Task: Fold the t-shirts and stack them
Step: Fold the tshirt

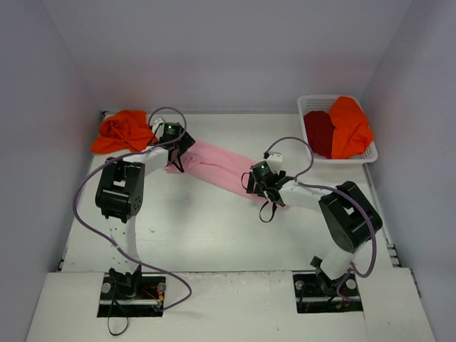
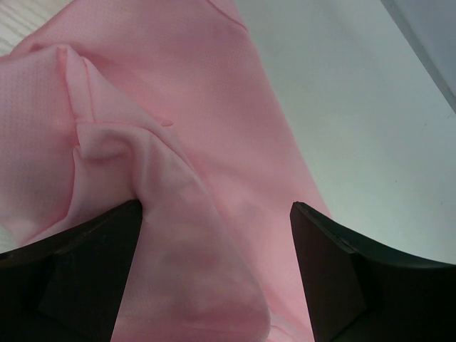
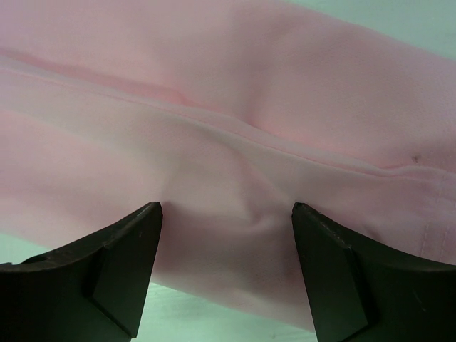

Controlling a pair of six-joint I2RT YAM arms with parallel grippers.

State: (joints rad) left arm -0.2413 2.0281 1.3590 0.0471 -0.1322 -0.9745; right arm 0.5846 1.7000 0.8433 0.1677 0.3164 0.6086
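Pink t-shirt (image 1: 214,165) is lying mid-desk as a long rumpled strip, its long axis running diagonally from far-left to near-right. Left fingers (image 2: 85,256) are standing wide apart over the far-left end, with a bunched ridge of cloth rising between them and brushing one pad. They are straddling it, not pinching. Right fingers (image 3: 342,271) are also standing apart over the near-right end, with a seam line crossing just ahead of the tips. Each arm is sitting at its own end of the strip, so the next move is likely turning on both closing downward onto the cloth directly below. One orange t-shirt (image 1: 121,132) is sitting crumpled at the desk's (image 1: 214,235) far-left corner. A dark red t-shirt (image 1: 318,132) and a second orange t-shirt (image 1: 349,128) are waiting in the white basket (image 1: 306,103) far-right. No brand, label or writing is showing anywhere.
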